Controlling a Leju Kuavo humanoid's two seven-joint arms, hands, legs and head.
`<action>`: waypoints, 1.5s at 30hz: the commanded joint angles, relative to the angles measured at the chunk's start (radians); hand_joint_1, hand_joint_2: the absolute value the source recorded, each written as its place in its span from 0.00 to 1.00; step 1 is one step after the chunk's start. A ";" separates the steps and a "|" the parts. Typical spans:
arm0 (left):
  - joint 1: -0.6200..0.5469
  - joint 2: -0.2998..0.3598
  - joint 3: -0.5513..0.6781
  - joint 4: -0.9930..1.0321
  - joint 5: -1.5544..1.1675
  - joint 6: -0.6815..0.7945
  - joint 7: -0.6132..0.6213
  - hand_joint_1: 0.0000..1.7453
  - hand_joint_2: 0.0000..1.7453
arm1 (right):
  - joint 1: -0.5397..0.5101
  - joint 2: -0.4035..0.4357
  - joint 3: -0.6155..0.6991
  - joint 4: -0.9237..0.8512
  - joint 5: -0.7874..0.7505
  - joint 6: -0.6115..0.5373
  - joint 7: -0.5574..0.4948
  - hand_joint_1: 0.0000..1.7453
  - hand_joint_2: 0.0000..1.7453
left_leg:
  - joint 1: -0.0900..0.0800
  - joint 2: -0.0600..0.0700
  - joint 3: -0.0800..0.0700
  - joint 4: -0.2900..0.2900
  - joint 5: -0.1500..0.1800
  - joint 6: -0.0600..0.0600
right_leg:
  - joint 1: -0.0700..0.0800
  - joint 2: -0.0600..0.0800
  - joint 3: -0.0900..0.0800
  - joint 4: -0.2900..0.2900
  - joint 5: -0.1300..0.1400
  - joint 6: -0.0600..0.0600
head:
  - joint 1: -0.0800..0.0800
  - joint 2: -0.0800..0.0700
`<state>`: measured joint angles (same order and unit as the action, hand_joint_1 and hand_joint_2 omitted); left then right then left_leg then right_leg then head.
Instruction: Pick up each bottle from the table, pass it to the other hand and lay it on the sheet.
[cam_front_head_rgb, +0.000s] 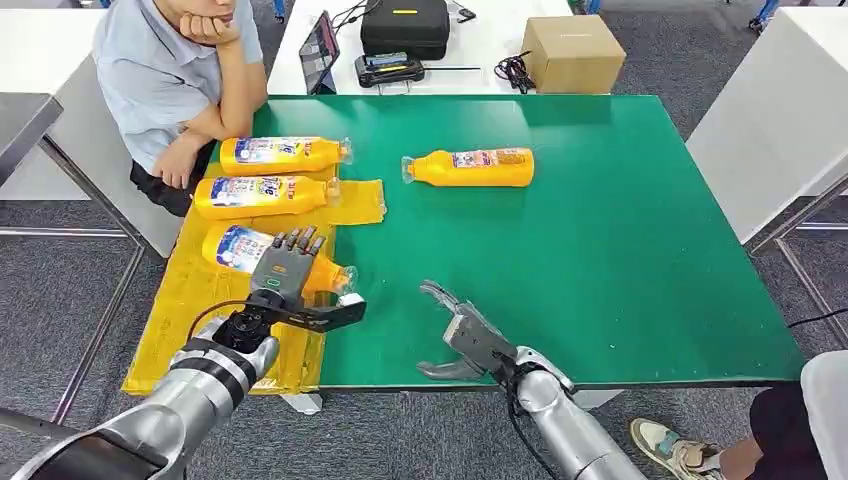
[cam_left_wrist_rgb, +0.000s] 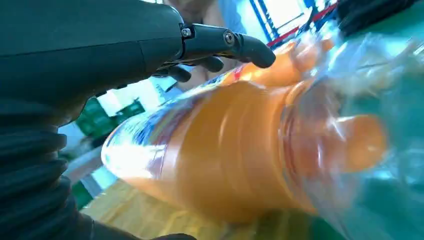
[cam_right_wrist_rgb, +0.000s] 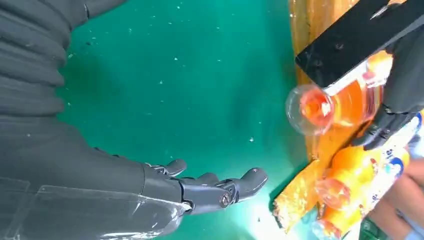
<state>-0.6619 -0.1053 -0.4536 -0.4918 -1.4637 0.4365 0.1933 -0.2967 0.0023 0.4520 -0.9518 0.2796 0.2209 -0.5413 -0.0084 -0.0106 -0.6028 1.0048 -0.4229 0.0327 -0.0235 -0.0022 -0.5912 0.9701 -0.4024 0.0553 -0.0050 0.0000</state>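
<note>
Risk lies in release: left hand (cam_front_head_rgb: 285, 262) is open above the third bottle (cam_front_head_rgb: 240, 247) on the yellow sheet (cam_front_head_rgb: 180, 310) at the bench's left edge; it could roll. Right hand (cam_front_head_rgb: 462, 335) hovers spread, empty; fourth bottle (cam_front_head_rgb: 470, 167) waits mid-bench.

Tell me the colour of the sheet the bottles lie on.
Yellow; the sheet shows best in the head view.

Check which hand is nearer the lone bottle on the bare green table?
Right. The right hand is open on the green, below the lone bottle. The left hand is farther off, open above another bottle on the sheet.
</note>
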 joint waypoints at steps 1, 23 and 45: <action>0.102 -0.013 0.025 -0.177 0.037 0.095 -0.060 0.00 1.00 | 0.020 -0.015 -0.033 0.001 0.004 -0.011 0.002 0.00 1.00 | 0.002 0.000 0.002 0.000 -0.002 -0.002 | 0.002 -0.001 0.003 0.000 -0.002 -0.002 | 0.000 0.000; 0.562 -0.007 -0.017 -0.889 0.529 0.262 -0.398 0.00 1.00 | 0.221 -0.016 -0.137 -0.225 0.011 -0.112 0.033 0.00 1.00 | 0.001 0.001 0.000 0.000 -0.005 -0.002 | 0.001 0.000 0.000 -0.001 -0.003 -0.002 | 0.000 0.000; 0.712 -0.057 -0.005 -1.072 1.360 0.048 -0.658 0.00 1.00 | 0.318 -0.111 -0.139 -0.441 0.738 -0.715 0.276 0.00 0.00 | 0.001 0.001 0.000 -0.001 -0.004 -0.001 | 0.001 0.000 0.000 -0.002 -0.002 -0.002 | 0.000 0.000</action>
<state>0.0395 -0.1637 -0.4528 -1.5480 -0.1290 0.5028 -0.4711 0.0267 -0.0221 0.2980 -1.4225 0.7210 -0.3698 -0.3938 -0.0085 -0.0100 -0.6046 1.0043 -0.4267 0.0326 -0.0236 -0.0017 -0.5937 0.9692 -0.4038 0.0553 -0.0053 0.0000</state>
